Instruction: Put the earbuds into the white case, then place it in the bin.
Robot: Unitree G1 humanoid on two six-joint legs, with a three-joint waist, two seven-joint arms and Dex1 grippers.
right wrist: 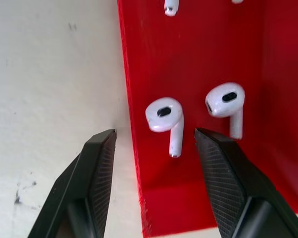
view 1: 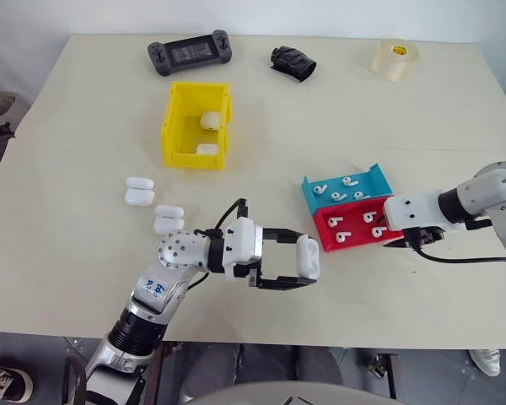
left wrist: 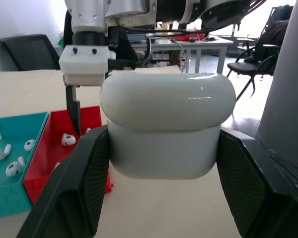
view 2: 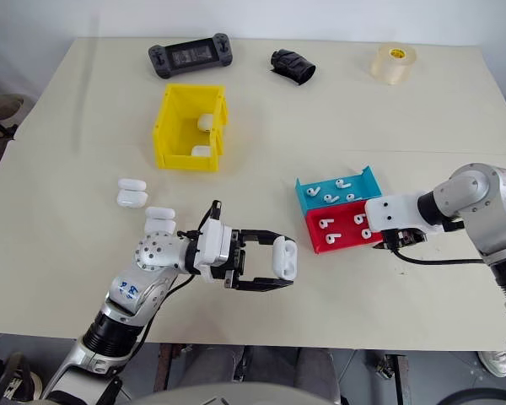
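Note:
My left gripper is shut on the white case, holding it level above the table with its lid open. To its right, the red tray and the blue tray each hold several earbuds. My right gripper points down at the red tray's near corner, open. One finger is outside the tray wall and the other inside it. One earbud lies between the fingers, untouched, with another earbud just beyond the inner finger. The yellow bin stands further back with two white cases in it.
Two spare white cases lie left of my left arm. At the far edge of the table sit a black game controller, a black bundle and a tape roll.

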